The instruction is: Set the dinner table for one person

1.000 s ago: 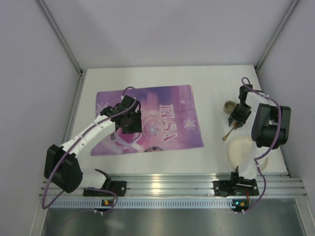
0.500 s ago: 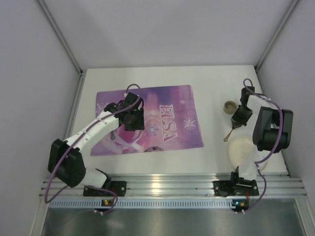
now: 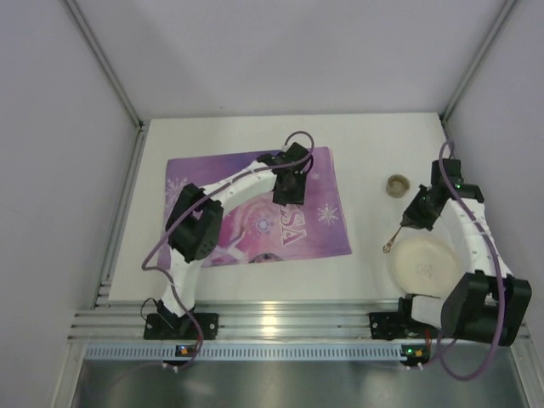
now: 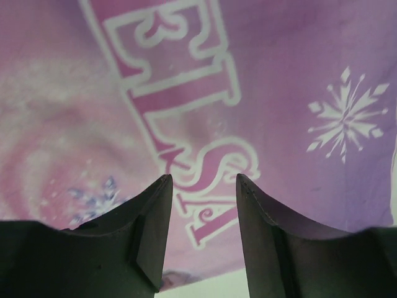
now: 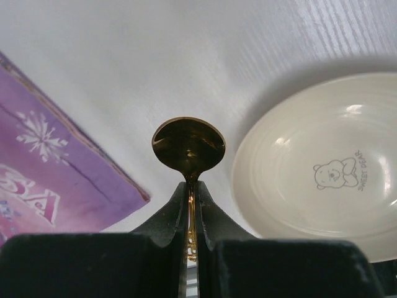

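— Near the right edge of the table [image 3: 365,136], what does the right hand [image 5: 189,186] hold?
— A spoon [image 5: 188,144], pinched by its handle, beside the bowl [image 5: 322,167].
— And the left hand [image 4: 201,186]?
— Spread, empty, over the mat [image 3: 327,225]. Mat laid; bowl, spoon and cup [image 3: 397,184], all off it, are judged yet to be placed.

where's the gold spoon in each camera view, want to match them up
Top external: gold spoon right of centre, just left of the cream plate, held in the right gripper.
Left wrist: not in it.
Right wrist: gold spoon at centre, bowl end outward.
Shared landmark: the purple placemat, in all three.
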Controlling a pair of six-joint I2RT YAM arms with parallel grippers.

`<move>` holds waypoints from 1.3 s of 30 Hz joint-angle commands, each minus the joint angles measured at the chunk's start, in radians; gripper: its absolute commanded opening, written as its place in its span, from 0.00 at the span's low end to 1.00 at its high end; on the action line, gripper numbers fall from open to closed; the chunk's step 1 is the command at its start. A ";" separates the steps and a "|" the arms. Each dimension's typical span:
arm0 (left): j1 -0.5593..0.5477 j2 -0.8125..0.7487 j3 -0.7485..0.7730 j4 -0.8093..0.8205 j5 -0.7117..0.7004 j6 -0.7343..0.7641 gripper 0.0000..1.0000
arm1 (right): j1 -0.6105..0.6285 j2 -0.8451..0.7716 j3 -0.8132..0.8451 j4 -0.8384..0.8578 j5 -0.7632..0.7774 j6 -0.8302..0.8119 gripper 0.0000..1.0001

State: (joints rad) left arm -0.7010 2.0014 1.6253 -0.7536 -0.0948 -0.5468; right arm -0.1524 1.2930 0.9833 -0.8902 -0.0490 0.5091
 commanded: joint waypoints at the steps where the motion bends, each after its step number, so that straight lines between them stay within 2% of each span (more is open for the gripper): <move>1: -0.008 0.132 0.166 0.001 -0.037 0.013 0.51 | 0.028 -0.119 0.018 -0.102 -0.054 0.006 0.00; 2: -0.006 0.166 0.251 -0.018 -0.043 0.015 0.51 | 0.031 -0.138 0.025 -0.133 -0.064 0.006 0.00; 7: -0.009 0.378 0.483 -0.075 -0.017 0.013 0.51 | 0.074 -0.227 0.058 -0.200 -0.068 0.008 0.00; 11: -0.021 0.413 0.486 -0.064 0.029 -0.019 0.51 | 0.088 -0.259 0.052 -0.210 -0.097 0.019 0.00; 18: -0.115 0.401 0.377 0.011 0.063 -0.035 0.51 | 0.106 -0.253 0.066 -0.205 -0.100 0.014 0.00; 30: -0.180 0.367 0.375 0.013 0.040 -0.064 0.51 | 0.134 -0.201 0.101 -0.171 -0.091 0.000 0.00; 33: -0.175 0.327 0.436 0.004 -0.022 -0.056 0.52 | 0.145 -0.173 0.121 -0.159 -0.089 -0.011 0.00; 37: -0.137 0.287 0.644 -0.064 -0.075 -0.067 0.54 | 0.235 -0.115 0.176 -0.135 -0.091 -0.021 0.00; 39: -0.091 0.243 0.686 -0.082 -0.088 -0.079 0.54 | 0.310 -0.057 0.204 -0.105 -0.112 -0.030 0.00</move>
State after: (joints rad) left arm -0.8555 2.3795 2.1899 -0.8104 -0.1226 -0.5995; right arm 0.0822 1.1866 1.1095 -1.0752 -0.1368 0.4999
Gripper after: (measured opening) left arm 0.540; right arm 0.018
